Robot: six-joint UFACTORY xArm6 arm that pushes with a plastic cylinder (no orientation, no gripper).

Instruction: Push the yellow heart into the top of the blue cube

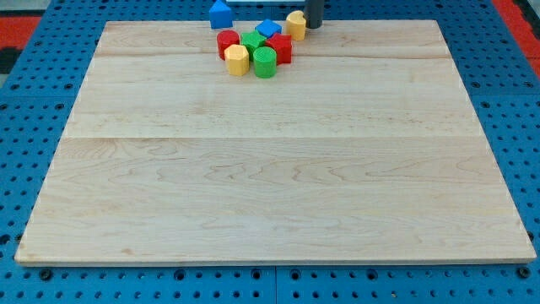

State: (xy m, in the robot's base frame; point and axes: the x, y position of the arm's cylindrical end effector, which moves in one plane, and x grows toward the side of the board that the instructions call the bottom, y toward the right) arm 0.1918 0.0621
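My tip (313, 25) sat at surface (270, 169) top edge, touching yellow heart (295, 24) on its right. No pincer on rod, so no grip state to tell. Heart lay just right of blue cube (268, 29), near red star (281, 47), apparently touching neither.

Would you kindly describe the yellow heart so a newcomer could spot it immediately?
Look at the wooden board and its top edge, where blocks cluster. The yellow heart sits at the cluster's right, just left of my tip; the other yellow block lies at the cluster's lower left.
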